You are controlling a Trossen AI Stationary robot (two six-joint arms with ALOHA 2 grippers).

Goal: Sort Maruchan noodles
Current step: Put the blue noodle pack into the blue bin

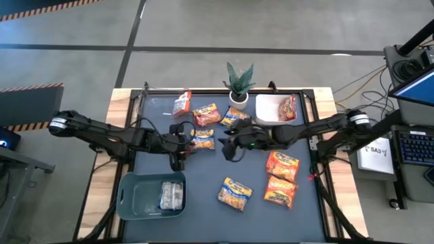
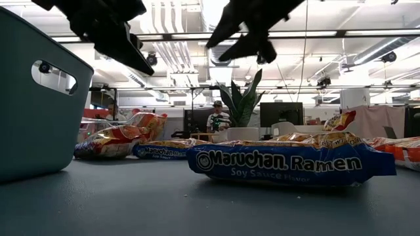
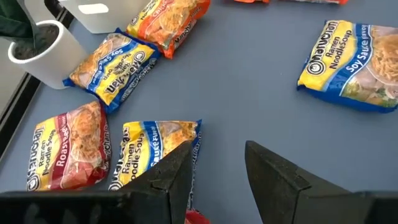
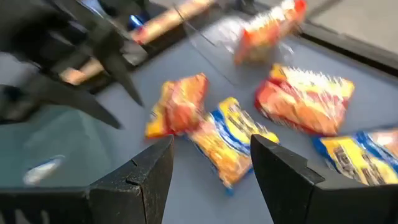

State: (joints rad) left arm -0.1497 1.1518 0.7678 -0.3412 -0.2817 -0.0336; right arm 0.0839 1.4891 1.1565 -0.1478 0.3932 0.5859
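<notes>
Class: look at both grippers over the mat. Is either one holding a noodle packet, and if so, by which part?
Nothing is held. The left gripper and the right gripper are both open with empty gaps, above the packets.

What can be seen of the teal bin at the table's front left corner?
The teal bin is a rounded rectangular plastic tub with a slot handle cut into its end wall, visible in the low view. It sits upright on the dark table mat, below the left gripper. Inside lies one silvery-white packet. Nothing else touches it.
</notes>
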